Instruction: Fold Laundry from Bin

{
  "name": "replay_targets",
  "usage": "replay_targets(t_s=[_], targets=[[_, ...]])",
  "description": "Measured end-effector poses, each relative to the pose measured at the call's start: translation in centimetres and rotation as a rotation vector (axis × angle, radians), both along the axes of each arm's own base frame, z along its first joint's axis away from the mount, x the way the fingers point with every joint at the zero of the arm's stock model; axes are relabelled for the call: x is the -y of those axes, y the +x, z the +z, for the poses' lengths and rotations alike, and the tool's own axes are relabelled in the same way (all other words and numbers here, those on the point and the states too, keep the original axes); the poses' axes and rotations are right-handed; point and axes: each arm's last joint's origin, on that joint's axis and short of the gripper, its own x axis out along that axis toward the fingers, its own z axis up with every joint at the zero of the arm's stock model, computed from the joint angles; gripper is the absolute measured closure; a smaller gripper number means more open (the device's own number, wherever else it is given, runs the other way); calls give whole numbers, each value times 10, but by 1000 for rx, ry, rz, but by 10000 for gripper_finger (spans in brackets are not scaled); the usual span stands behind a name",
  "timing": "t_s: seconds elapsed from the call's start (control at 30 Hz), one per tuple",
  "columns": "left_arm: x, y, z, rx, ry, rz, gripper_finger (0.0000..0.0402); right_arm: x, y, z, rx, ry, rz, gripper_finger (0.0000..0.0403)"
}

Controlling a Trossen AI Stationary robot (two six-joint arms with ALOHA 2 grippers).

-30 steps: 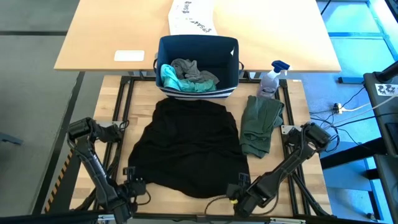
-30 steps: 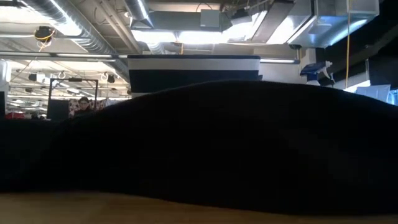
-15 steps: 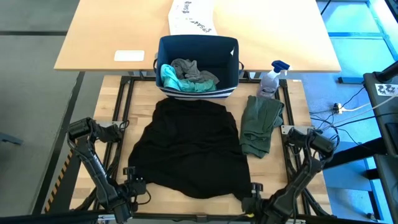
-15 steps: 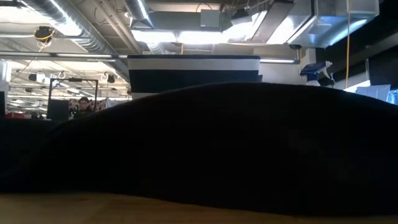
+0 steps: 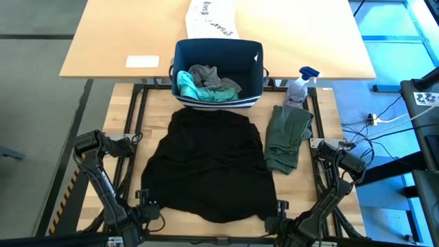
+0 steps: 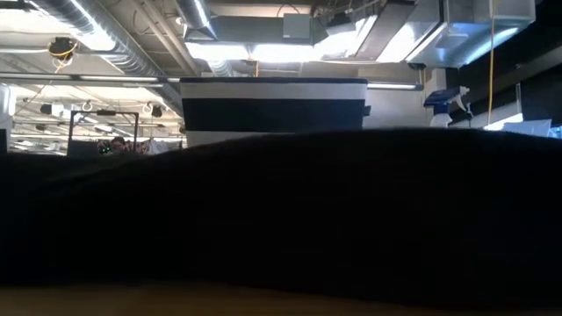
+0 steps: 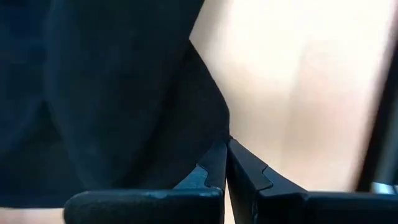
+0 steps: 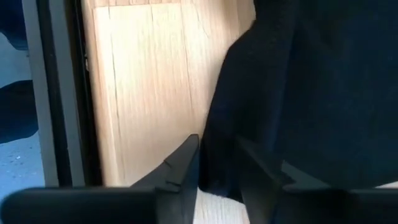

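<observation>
Pinching black T-shirt (image 5: pixel 206 161) hem: left claw (image 7: pixel 225 163) clamped, right claw (image 8: pixel 217 167) straddling

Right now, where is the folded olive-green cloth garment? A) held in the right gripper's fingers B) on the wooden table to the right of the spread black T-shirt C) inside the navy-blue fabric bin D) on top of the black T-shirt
B: in the high view the folded olive-green cloth garment lies on the wooden table, right of the spread black T-shirt, below the spray bottle, clear of the navy-blue fabric bin.
</observation>
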Motion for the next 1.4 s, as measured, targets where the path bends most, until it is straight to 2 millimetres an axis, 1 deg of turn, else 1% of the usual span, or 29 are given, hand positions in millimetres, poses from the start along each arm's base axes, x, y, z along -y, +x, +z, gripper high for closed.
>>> replay_targets(t_s=[0.2,0.27,0.4,0.5,0.6,0.77,0.93,1.07,1.2,1.4], targets=[[14,-7,1,67,-92,-10,401,3,-1,-2,-9,-30,0,384],[20,-10,1,92,-137,-5,401,3,-1,-2,-9,-29,0,396],[32,-14,3,195,-204,-17,401,-2,-4,0,-4,-18,10,391],[35,-16,-2,237,-179,-22,401,-6,-8,1,16,-22,18,398],[34,-16,-10,215,-132,-29,393,-9,-11,1,33,-21,25,394],[34,-12,-22,127,-120,-62,346,-9,-9,1,36,-2,6,398],[36,-13,-21,52,-164,-118,294,-10,-9,1,41,8,-5,396],[36,-14,-20,37,-154,-167,268,-10,-9,1,42,12,-16,395],[36,-15,-20,37,-128,-256,261,-10,-9,1,56,5,-18,397],[35,-16,-25,32,-95,-353,269,-10,-9,1,66,0,-18,394]])
